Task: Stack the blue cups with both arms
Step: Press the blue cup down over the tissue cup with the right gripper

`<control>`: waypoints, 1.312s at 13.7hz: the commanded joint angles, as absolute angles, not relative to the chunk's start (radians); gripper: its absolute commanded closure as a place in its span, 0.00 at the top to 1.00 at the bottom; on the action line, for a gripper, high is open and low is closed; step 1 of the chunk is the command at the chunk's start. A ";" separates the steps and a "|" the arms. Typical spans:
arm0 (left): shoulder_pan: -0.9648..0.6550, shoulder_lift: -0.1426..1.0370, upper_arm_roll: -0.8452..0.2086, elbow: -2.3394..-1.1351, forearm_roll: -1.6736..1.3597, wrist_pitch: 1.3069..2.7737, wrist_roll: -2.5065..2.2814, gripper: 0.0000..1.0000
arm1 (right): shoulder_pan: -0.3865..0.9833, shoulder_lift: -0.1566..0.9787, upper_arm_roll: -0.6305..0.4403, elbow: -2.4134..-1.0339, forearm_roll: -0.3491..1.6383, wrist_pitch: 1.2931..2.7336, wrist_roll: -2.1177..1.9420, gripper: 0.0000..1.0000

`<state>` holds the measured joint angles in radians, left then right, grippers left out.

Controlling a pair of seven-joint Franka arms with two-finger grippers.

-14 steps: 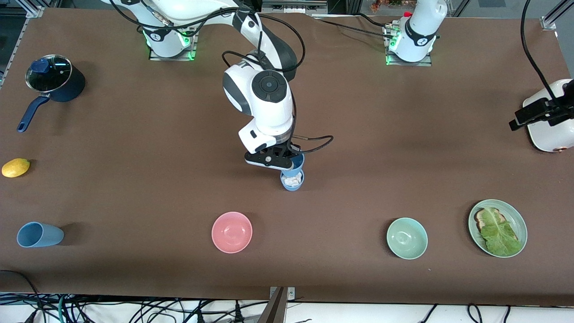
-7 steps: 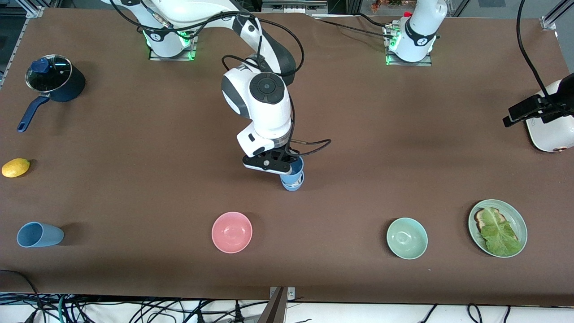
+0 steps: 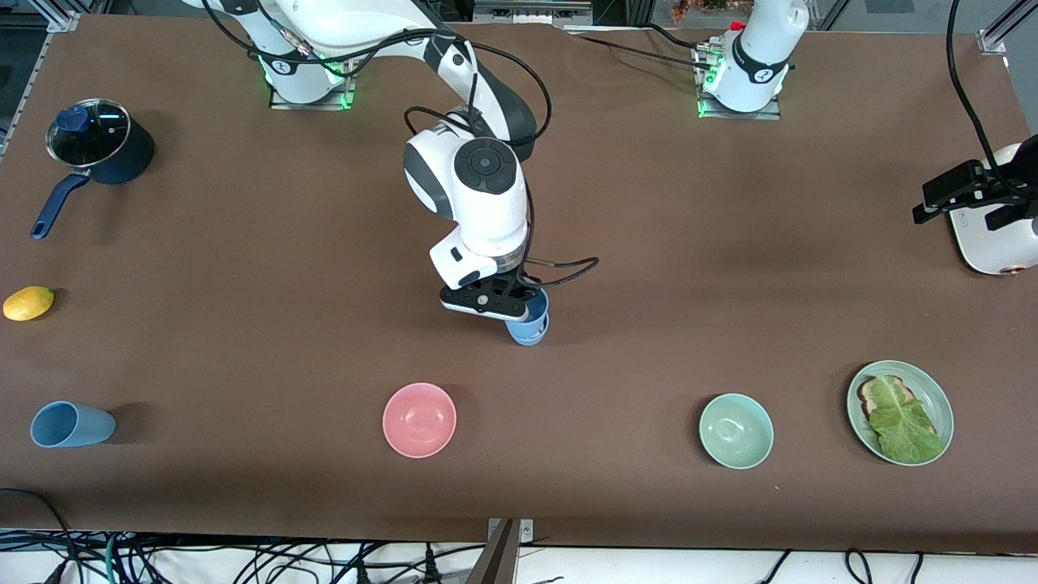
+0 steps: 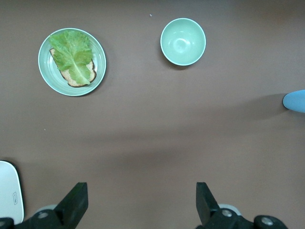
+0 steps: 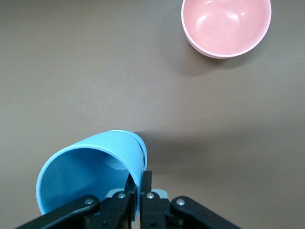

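Stacking hinges on one relation right now: the cup pinched by your right gripper (image 3: pixel 519 306) sits directly over the upright cup standing at mid-table, and in the front view the two overlap so closely that the held blue cup (image 3: pixel 531 312) hides most of the lower cup (image 3: pixel 529 334). You cannot tell from these views whether the upper one is fully seated or only partly in.

Your right gripper's fingers are pressed together on the held cup's rim, one finger inside the wall and one outside, as the right wrist view shows (image 5: pixel 140 191). There the cup's mouth tips toward the camera, so its long axis looks slightly off vertical; judge that lean before you let go, since a tilted cup may bind or tip the one beneath.

Your left gripper (image 4: pixel 140 202) hangs spread wide and holds nothing, high over the left arm's end of the table, with the green plate of toast and lettuce (image 4: pixel 72 62) and the mint bowl (image 4: pixel 183 41) below it.

A third blue cup (image 3: pixel 71 424) lies on its side at the right arm's end, near the front edge, mouth pointing outward along the table. The right arm is clearly the nearer one to it, so you would probably fetch it with that arm once the present pair is released.
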<state>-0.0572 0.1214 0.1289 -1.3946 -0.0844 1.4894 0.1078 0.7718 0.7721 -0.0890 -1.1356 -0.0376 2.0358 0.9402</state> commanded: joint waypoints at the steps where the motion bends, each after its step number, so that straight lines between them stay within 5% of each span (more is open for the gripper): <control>1: -0.061 0.097 0.127 -1.416 -0.091 1.502 0.137 1.00 | 0.782 0.810 -0.097 -1.092 -0.052 2.043 0.940 0.00; 8: -0.066 0.064 0.126 -1.431 -0.115 1.497 0.132 1.00 | 0.788 0.824 -0.097 -1.095 -0.058 2.052 0.950 0.05; 11: -0.061 0.031 0.126 -1.439 -0.101 1.497 0.126 1.00 | 0.787 0.822 -0.097 -1.095 -0.058 2.052 0.950 0.55; 13: -0.066 0.017 0.123 -1.454 -0.077 1.490 0.126 1.00 | 0.782 0.813 -0.097 -1.095 -0.057 2.048 0.946 0.73; 18: -0.066 -0.008 0.092 -1.473 -0.061 1.462 0.112 1.00 | 0.756 0.738 -0.091 -1.095 -0.046 1.971 0.936 0.91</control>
<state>-0.0639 0.0384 0.1028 -1.4253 -0.0827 1.4655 0.1096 0.7725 0.7835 -0.0962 -1.1020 -0.0437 2.0274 0.9405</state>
